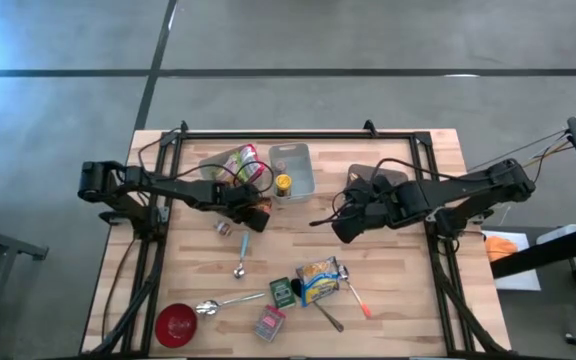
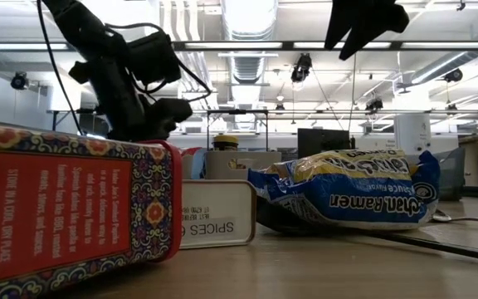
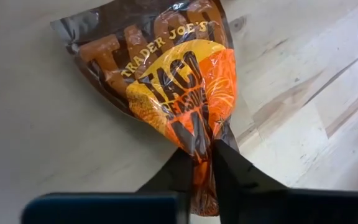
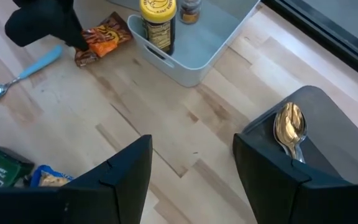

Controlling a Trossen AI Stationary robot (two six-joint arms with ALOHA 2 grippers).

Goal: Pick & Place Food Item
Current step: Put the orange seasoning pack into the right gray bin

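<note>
The left claw [image 3: 204, 163] is seen clenched on the taco seasoning packet [image 3: 166, 81] in the left wrist view and in the high view; the packet [image 1: 259, 212] is lying on the worktop [image 1: 408, 290], centre-left, just beside the grey bin [image 1: 300, 172]. The right claw [image 4: 191, 171] is being held released, grasping nothing. One golden spoon [image 4: 289, 127] is shown by the right wrist view alone. At least four spoons are being counted from above.

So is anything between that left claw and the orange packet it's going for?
No. The left gripper is already shut on one end of the taco seasoning packet, which lies on the table beside the grey bin. Nothing sits between them.
</note>
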